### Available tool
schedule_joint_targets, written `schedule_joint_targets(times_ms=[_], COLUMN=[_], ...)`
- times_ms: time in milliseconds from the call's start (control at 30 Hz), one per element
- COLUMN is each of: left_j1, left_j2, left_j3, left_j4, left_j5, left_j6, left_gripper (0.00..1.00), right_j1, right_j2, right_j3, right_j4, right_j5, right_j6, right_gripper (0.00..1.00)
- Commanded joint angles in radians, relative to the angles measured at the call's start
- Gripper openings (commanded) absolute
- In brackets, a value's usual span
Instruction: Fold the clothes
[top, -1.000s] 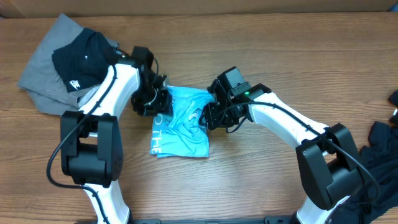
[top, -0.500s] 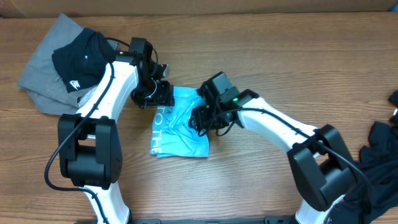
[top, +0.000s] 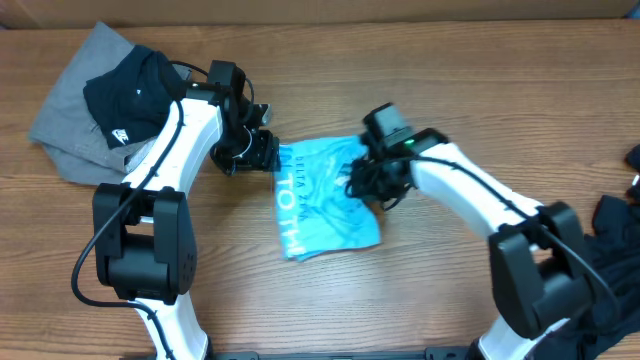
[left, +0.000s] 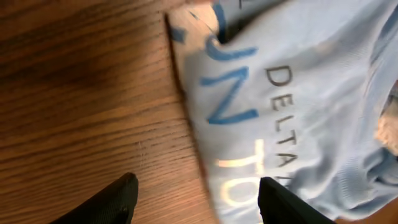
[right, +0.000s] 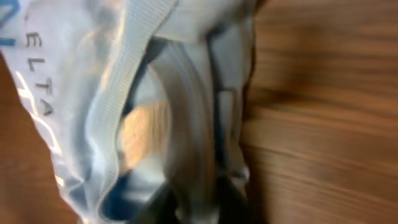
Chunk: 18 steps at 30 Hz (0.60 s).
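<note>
The light blue shirt (top: 325, 205) lies mid table (top: 450, 90), btw the two arms. Big white letters "TO TH" run down its left edge in the overhead view, turned sideways. The small teal letters near its far edge read "DELTA" there, then a short word too small to read. The left wrist view shows "DELTA" in dark teal, w/ big blue letters beside it that I can't read as a word. The right wrist view shows "ELTA". The shirt is folded into a rough block, longer than wide. Its long side runs from the far part of the table toward the near edge, w/ the near end leaning a bit right. It looks soft & crumpled, w/ most wrinkles on the right half. The left end effector (top: 268, 155) sits at the shirt's far left corner, fingers spread, only wood & the shirt's edge btw them. The right end effector (top: 366, 188) is on the shirt's right side, pinching a bunched fold. Far left lies a grey shirt (top: 60, 135) w/ a black shirt (top: 135, 90) on top; its white logo is too small to read. Dark clothes (top: 612, 240) lie at the right edge.
</note>
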Motion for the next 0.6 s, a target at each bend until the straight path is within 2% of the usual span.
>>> schedule_joint_targets(times_ms=[0, 267, 400, 567], left_j1=[-0.006, -0.010, -0.023, -0.055], left_j2=[-0.027, -0.026, -0.024, -0.020], left_j3=[0.015, 0.009, -0.030, -0.113], left_j4=[0.010, 0.060, 0.157, 0.288], left_j5=[-0.004, 0.022, 0.023, 0.031], left_j6=[0.016, 0.024, 0.028, 0.028], left_gripper=[0.65, 0.68, 0.71, 0.72], right_j1=[-0.006, -0.015, -0.015, -0.027], right_j2=[-0.038, -0.038, -0.038, -0.038], right_j3=[0.027, 0.027, 0.024, 0.024], right_j4=[-0.039, -0.054, -0.057, -0.111], right_j5=[0.022, 0.070, 0.075, 0.310], right_j6=[-0.010, -0.066, -0.097, 0.058], right_gripper=[0.29, 0.34, 0.04, 0.04])
